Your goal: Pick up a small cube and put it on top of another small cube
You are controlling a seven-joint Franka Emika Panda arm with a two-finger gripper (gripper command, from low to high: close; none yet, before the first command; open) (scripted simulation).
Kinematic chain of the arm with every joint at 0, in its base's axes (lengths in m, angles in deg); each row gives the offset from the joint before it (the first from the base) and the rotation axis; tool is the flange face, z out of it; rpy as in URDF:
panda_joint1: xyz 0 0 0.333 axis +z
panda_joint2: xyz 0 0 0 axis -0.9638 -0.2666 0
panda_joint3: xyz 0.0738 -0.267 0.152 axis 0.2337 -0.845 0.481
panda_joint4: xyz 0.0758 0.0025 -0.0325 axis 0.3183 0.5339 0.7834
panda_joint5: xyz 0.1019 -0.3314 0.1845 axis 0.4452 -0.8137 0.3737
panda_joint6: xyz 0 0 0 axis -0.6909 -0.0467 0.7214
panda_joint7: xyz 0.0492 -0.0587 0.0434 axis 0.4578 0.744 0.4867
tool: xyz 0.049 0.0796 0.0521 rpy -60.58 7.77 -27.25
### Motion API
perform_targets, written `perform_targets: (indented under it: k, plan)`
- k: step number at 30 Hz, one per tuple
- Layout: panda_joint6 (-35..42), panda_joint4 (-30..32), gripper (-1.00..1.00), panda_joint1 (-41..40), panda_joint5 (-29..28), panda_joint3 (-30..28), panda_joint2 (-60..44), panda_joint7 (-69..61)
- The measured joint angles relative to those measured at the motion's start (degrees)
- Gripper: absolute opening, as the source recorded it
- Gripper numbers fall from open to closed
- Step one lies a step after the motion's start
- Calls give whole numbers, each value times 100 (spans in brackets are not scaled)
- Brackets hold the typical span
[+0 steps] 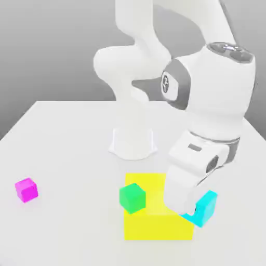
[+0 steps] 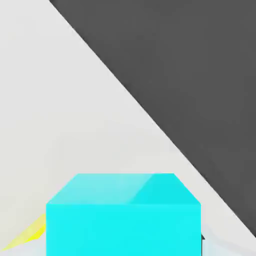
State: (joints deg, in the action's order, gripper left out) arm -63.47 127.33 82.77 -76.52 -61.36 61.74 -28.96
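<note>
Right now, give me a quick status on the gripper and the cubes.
Gripper shut on cyan cube, beside yellow block. Green cube on the block. Magenta cube off at exterior view's left.

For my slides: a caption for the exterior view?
Pincer shut on the cyan cube beside the yellow block bearing a green cube.

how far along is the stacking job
Done: the gripper is shut on the cyan cube, which fills the near part of the hand view. In hand: that cube sits at the yellow block's edge on the exterior view's right; whether it has left the table is hard to tell. Left: carry it onto another cube, likely the green cube, which is bare on top, then release.
</note>
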Motion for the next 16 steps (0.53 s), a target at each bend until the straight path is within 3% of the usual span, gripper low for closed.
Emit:
perform_targets:
  k: [8,13,14,16]
  plan:
    - [354,1209,-100,-420,341,-512,1544,-640]
    - [-623,1554,-100,-449,426,-591,905,-748]
    - [-754,1584,100,-450,426,-594,804,-750]
    - [-753,1584,100,-450,426,-594,804,-750]
